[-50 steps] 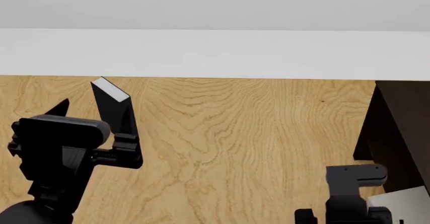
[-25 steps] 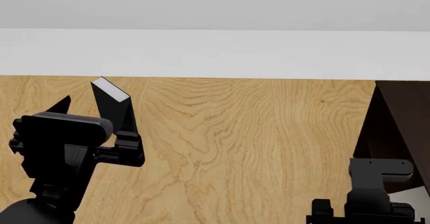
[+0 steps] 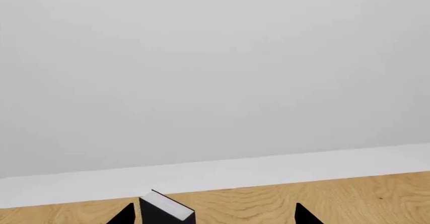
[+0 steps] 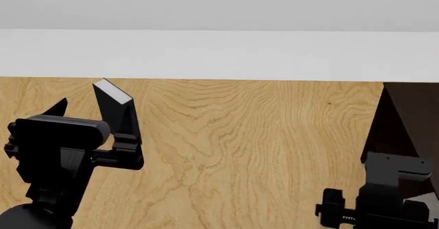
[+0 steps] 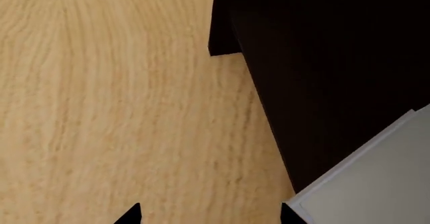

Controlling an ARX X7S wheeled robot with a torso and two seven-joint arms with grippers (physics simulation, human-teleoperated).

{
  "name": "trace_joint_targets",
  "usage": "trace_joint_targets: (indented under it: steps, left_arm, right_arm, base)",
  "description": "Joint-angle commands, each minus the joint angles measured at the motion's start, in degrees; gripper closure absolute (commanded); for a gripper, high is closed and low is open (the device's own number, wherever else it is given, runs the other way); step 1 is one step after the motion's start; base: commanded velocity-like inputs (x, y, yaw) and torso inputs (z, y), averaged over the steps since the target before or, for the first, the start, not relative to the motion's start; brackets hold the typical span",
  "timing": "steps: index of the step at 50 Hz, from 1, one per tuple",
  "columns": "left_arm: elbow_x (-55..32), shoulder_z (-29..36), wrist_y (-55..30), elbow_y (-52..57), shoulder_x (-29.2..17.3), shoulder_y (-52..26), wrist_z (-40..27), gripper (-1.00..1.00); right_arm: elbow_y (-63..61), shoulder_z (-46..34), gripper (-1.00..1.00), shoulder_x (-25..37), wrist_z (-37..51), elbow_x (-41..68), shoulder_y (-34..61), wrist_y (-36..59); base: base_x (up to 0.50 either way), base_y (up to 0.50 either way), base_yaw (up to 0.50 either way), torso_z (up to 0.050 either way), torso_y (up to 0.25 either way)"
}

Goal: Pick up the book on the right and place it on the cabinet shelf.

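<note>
Right gripper positioned for book pickup
Jaws spread, empty; the book lies beside the cabinet, just off one fingertip, so it can straddle the edge

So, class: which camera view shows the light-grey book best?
The right wrist view: the light-grey book fills a corner beside the dark cabinet, showing cover and paler edge. The head view shows only a sliver behind the right arm. The left wrist view shows none.

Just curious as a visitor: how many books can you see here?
2. A black book with a white edge stands by the left gripper; a light-grey book lies against the dark cabinet. Others may be hidden.
</note>
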Motion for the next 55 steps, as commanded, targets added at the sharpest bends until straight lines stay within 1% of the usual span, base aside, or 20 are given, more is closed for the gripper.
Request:
trace_joint_targets:
  steps: [1, 6, 11, 15, 20, 22, 27, 33, 41, 48, 55]
  left_arm:
    - [-0.3, 0.0, 0.1, 0.2, -0.2, 0.2, -0.1, -1.0]
    - [-0.4, 0.0, 0.1, 0.3, -0.1, 0.1, -0.2, -1.0]
    - [-0.5, 0.0, 0.5, 0.2, -0.2, 0.3, -0.1, -1.0]
    - [-0.7, -0.1, 0.8, 0.3, -0.3, 0.5, -0.1, -1.0]
    - [-0.8, -0.1, 0.9, 0.7, -0.5, 0.6, -0.2, -1.0]
    - [-0.9, -0.2, 0.9, 0.7, -0.5, 0.7, -0.2, -1.0]
    - [-1.0, -0.1, 0.6, 1.2, -0.7, 0.6, -0.5, -1.0]
    - [-1.1, 0.0, 0.6, 1.4, -0.7, 0.6, -0.5, -1.0]
    - [-1.3, 0.0, 0.6, 1.6, -0.8, 0.5, -0.6, -1.0]
    - [-1.5, 0.1, 0.2, 2.0, -0.9, 0.4, -0.7, -1.0]
    - [-1.6, 0.2, 0.2, 2.1, -1.0, 0.2, -0.6, -1.0]
  right_arm:
    - [-0.1, -2.8, -1.0, 0.6, -0.4, -11.7, 1.0, -3.1]
    - [-0.3, -4.1, -1.0, -0.8, -4.6, -12.0, 0.4, -2.9]
    - [-1.8, -5.2, -1.0, -1.8, -6.6, -12.5, -0.4, -2.1]
    - [-5.6, -5.7, -1.0, -2.1, -8.8, -12.4, -2.2, 0.0]
    - [-6.2, -6.2, -1.0, -2.9, -10.8, -12.3, -2.9, -0.3]
    - [-8.1, -6.4, -1.0, -3.0, -11.8, -12.2, -3.6, 0.5]
    - [-20.9, -6.0, -1.0, -1.9, -11.7, -11.8, -7.3, 7.0]
    - [-32.4, -5.5, -1.0, -1.0, -11.5, -11.2, -9.9, 12.5]
    - [-34.9, -5.8, -1.0, -1.2, -12.3, -10.8, -10.4, 12.8]
    - [-42.6, -5.2, -1.0, -1.3, -11.9, -10.1, -12.0, 15.6]
    - [-48.4, -4.1, -1.0, -1.5, -10.9, -9.3, -14.0, 16.1]
  base:
    - [0.0, 0.0, 0.0, 0.0, 0.0]
    - [0.0, 0.0, 0.0, 0.0, 0.0]
    - [0.0, 0.0, 0.0, 0.0, 0.0]
    - [0.0, 0.0, 0.0, 0.0, 0.0]
    - [0.0, 0.0, 0.0, 0.0, 0.0]
    - [0.0, 0.0, 0.0, 0.0, 0.0]
    - [0.0, 0.0, 0.0, 0.0, 0.0]
    - [0.0, 0.0, 0.0, 0.0, 0.0]
    - [0.0, 0.0, 0.0, 0.0, 0.0]
    - [0.0, 0.0, 0.0, 0.0, 0.0]
    - [0.0, 0.0, 0.0, 0.0, 0.0]
